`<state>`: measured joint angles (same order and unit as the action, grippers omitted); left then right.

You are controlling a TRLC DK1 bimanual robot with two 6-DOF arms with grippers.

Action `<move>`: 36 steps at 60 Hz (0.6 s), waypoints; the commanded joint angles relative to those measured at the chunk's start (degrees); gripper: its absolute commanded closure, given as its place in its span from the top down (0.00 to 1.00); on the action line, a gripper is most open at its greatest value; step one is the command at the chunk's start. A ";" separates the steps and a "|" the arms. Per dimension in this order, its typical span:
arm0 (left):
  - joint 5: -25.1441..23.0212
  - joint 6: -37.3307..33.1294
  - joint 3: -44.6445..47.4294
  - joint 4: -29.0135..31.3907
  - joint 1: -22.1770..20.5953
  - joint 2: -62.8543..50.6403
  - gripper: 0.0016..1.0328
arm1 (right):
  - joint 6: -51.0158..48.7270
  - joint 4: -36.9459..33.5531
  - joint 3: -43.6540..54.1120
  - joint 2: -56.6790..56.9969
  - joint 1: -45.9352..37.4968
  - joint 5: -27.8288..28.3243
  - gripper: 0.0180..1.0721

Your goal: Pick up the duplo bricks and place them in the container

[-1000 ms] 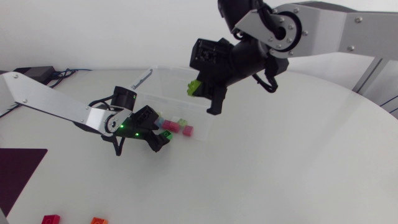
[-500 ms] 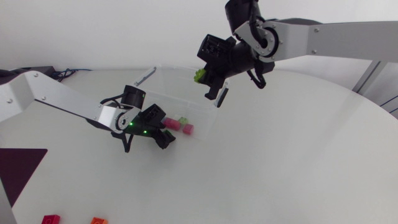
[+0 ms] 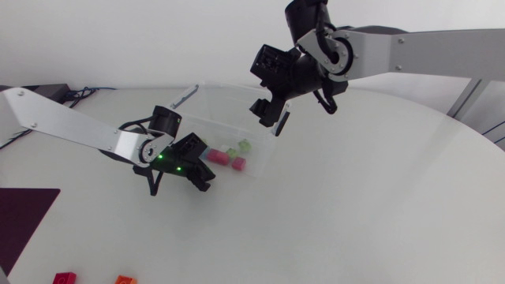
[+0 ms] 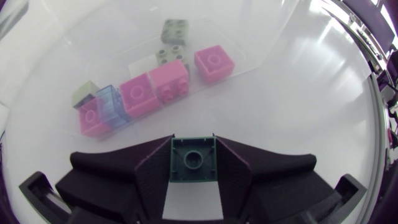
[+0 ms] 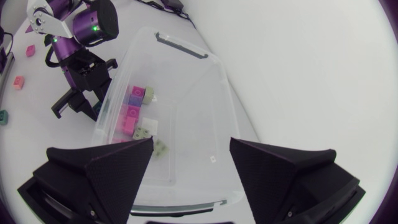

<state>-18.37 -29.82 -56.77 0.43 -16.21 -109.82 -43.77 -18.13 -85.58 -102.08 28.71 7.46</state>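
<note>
Change: lime brick (image 3: 245,145), which hung in the right claw (image 3: 270,118) over the box (image 3: 221,87) 0.5 s ago, now lies inside the box; the left arm is still at the box's near wall.
Right claw: released, its 2 fingers wide apart with nothing between them, held above the far end of the box; in its own wrist view (image 5: 191,146) the box (image 5: 224,81) lies below and ahead of it.
Left claw (image 3: 197,173): grasping the dark green brick (image 4: 193,160), 1 finger against each side, studs turned away from the camera; it sits low over the table (image 3: 355,205), just outside the box's near wall.
Box: clear plastic, open on top, standing on the table between the 2 arms.
Box contents: 4 pink bricks (image 4: 169,81), 1 clear blue brick (image 4: 112,106) touching a pink one, and pale green bricks (image 4: 169,55) behind them.
Loose bricks: 1 red brick (image 3: 65,277) and 1 orange brick (image 3: 125,279) at the table's near edge, well apart from the box.
Other: dark mat (image 3: 24,221) on the table near the left arm.
</note>
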 commanded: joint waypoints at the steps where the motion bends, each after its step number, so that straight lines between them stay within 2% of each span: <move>1: -0.53 0.56 2.02 1.42 0.91 6.99 0.03 | 1.14 0.46 3.40 4.44 0.12 -0.26 0.90; 9: -3.43 0.91 2.11 6.17 2.50 16.39 0.03 | 1.14 0.46 9.03 9.89 0.91 -0.17 0.91; 20: -6.59 4.86 -0.97 7.22 4.17 24.48 0.03 | 1.05 -0.50 17.73 16.92 4.16 -0.08 0.91; 25: -6.68 7.76 -3.52 4.67 4.61 24.13 0.03 | 1.05 -1.12 20.89 18.85 6.01 -0.08 0.91; 36: -7.12 15.50 -6.77 -5.00 5.22 20.87 0.03 | 0.97 -5.42 24.76 21.57 11.19 -0.08 0.91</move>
<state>-24.86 -19.24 -60.36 -1.58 -11.42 -86.26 -43.66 -21.69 -63.09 -81.93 37.67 7.46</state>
